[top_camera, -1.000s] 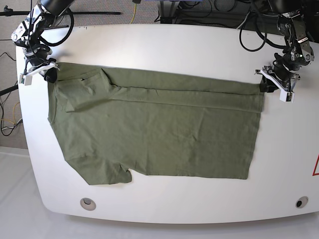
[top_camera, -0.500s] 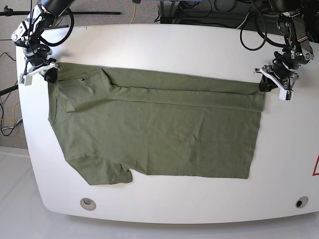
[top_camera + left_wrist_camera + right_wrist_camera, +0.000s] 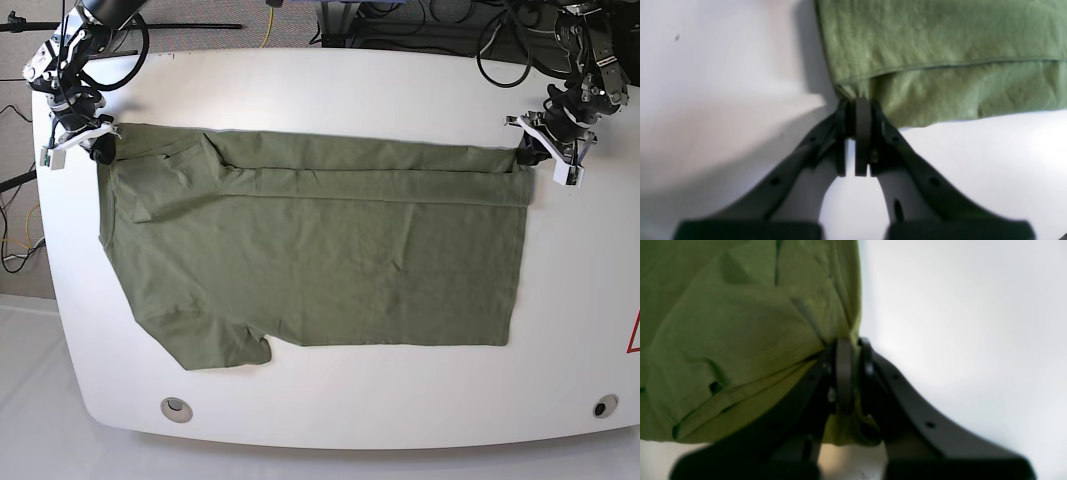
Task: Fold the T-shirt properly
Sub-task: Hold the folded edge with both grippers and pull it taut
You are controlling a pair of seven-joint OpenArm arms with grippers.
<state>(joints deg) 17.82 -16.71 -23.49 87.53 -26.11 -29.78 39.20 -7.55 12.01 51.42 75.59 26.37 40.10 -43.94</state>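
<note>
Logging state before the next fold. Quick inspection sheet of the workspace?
Surface: white table, two round ports near the front edge.
Job's things: olive T-shirt spread flat, far long edge folded over into a strip, one sleeve toward the front.
Clutter: nothing seen.
Grippers: left gripper shut on the far hem corner; right gripper shut on the far collar-end corner.
Cables: black loops at both arm bases, yellow cable behind the table.
Surroundings: grey floor behind, a red marking at the base view's right edge.
</note>
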